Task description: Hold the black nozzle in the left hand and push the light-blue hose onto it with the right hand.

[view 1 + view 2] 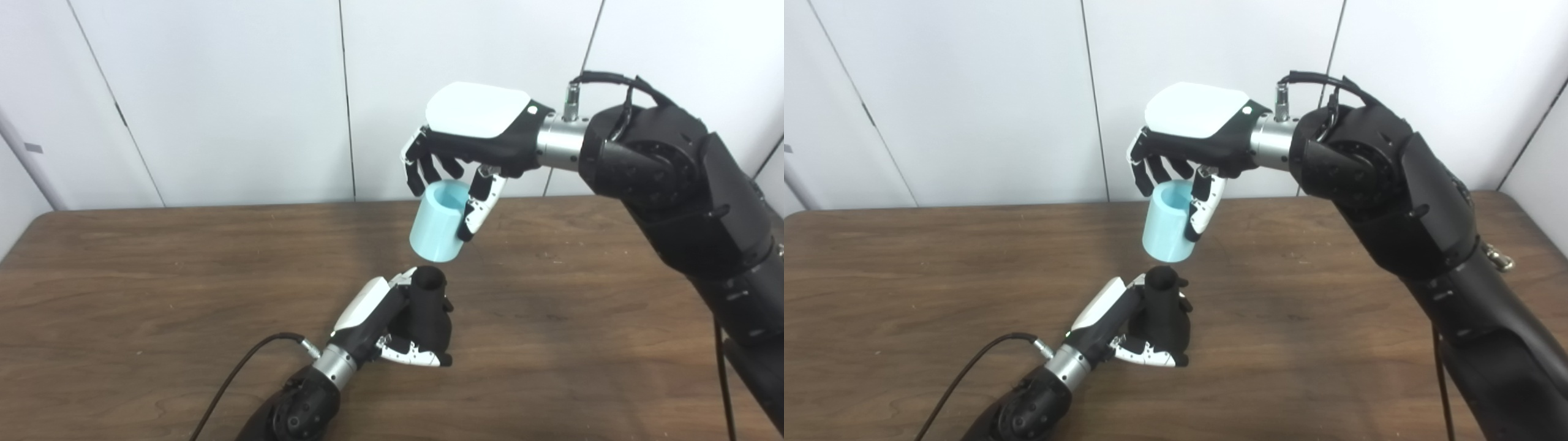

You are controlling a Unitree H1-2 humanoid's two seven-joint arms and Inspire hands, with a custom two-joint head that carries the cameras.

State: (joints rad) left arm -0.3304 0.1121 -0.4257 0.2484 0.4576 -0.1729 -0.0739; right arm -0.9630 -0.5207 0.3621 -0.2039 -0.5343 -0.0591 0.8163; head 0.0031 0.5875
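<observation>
We see the left hand wrapped around the black nozzle, holding it upright, open end up, over the desk nearer its front edge, about mid-width. Right hand comes down from above, fingers and thumb pinching the light-blue hose near its top rim. Hose is a short, wide sleeve, slightly tilted, hanging just above the nozzle mouth with a small gap, not touching. Black cable trails from the left wrist toward the front edge.
</observation>
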